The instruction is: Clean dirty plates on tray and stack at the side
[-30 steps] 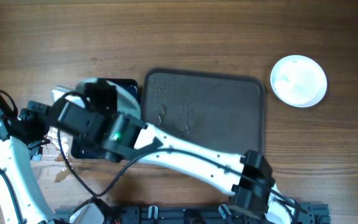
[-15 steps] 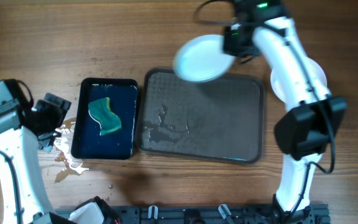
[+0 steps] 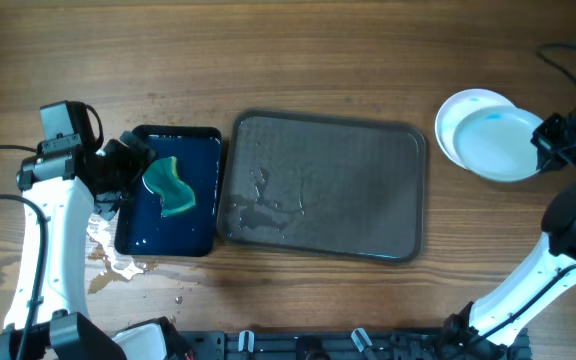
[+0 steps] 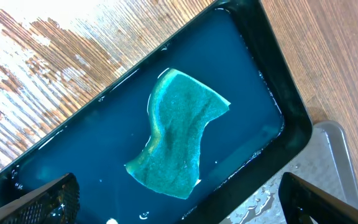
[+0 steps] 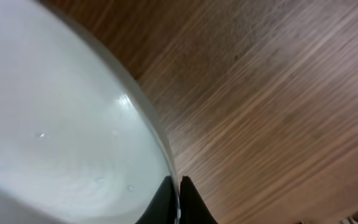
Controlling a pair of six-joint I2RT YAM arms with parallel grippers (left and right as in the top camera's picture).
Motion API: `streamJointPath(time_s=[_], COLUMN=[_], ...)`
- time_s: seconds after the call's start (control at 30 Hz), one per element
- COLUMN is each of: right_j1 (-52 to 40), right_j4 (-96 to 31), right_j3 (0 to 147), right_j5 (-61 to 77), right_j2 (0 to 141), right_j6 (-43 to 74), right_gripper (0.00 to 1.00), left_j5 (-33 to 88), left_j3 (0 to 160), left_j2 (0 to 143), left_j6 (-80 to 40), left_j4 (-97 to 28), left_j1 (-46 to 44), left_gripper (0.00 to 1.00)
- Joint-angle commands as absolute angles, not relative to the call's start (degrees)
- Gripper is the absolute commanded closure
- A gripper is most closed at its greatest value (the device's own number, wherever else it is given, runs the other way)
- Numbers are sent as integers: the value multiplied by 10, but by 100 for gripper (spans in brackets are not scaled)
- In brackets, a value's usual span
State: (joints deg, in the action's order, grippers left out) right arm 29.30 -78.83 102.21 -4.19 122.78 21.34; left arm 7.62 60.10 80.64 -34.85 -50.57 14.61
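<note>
The dark grey tray (image 3: 368,210) lies mid-table with no plates on it, only water streaks. My right gripper (image 3: 551,140) is shut on the rim of a white plate (image 3: 503,143), which hangs just over another white plate (image 3: 458,122) lying on the wood right of the tray. In the right wrist view the gripper (image 5: 179,200) pinches the rim of the plate (image 5: 55,124), whose face looks clean. My left gripper (image 3: 128,165) stands open over the left part of the small black tray (image 3: 203,140). Its fingers (image 4: 50,200) hang to the left of the green sponge (image 4: 179,140).
The small black tray (image 4: 272,81) holds blue-tinted water with the sponge (image 3: 168,187) lying in it. Spilled water (image 3: 108,262) glistens on the wood to its left and front. A black rail (image 3: 348,345) runs along the near table edge.
My right arm has carried the plate from beside the small black tray, across the grey tray, to above the plate at the right. My left gripper has shifted right, over the sponge tray.
</note>
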Motion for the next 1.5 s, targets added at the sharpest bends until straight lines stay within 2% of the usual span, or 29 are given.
streamJointPath(time_s=[0.0,0.07,0.1,0.13,0.17,0.2,0.23,0.27,0.3,0.37,0.4,0.47,0.5,0.53,0.57,0.87,1.1,1.17,1.23,1.27,1.37,1.4,1.47], right_j1=[276,265,258,253,250,248,247,247,246,243,238,230,225,220,217,206,201,200,185,169,117,92,56], right_j4=[-736,-703,-693,-688,-687,-687,-686,-695,-695,-687,-678,-671,-670,-667,-663,-507,-472,-472,-471,-466,-459,-462,-473], right_j3=[971,950,949,949,949,949,952,965,973,984,984,984,979,969,962,776,772,784,796,798,798,798,798], right_j5=[-4,15,14,14,14,14,18,37,50,66,65,65,65,64,62,67,102,183,200,195,143,120,103], right_j2=[1224,1224,1224,1224,1224,1224,1222,1212,1198,1157,1135,1123,1123,1123,1123,1123,1123,1119,1077,1038,941,900,837], right_j6=[209,208,207,205,205,205,199,191,178,160,154,152,152,152,152,212,203,164,131,95,38,23,-15], right_gripper=[95,85,84,76,53,43,41,31,27,26,31,70,77,91,95,96,95,85,81,75,48,42,36], left_j5=[81,81,81,81,81,81,81,79,79,78,78,79,79,79,79,79,79,79,79,79,90,90,89], left_j3=[601,601,601,601,601,601,601,601,601,601,601,601,601,601,601,601,601,601,601,601,601,601,613], left_j2=[809,809,809,809,809,809,809,809,809,809,809,809,809,809,809,809,809,809,809,809,809,809,798], left_j6=[-354,-354,-354,-354,-354,-354,-353,-351,-350,-350,-350,-350,-349,-350,-350,-350,-349,-346,-299,-262,-194,-182,-155], left_j4=[-503,-503,-503,-503,-504,-504,-504,-503,-503,-502,-501,-502,-502,-504,-505,-520,-523,-523,-516,-510,-495,-489,-477], left_j1=[143,143,143,143,143,143,143,143,143,143,143,143,143,143,143,143,143,143,143,143,131,117,81], left_gripper=[0,0,0,0,0,0,0,0,0,0,0,0,0,0,0,0,0,0,0,0,0,0,0])
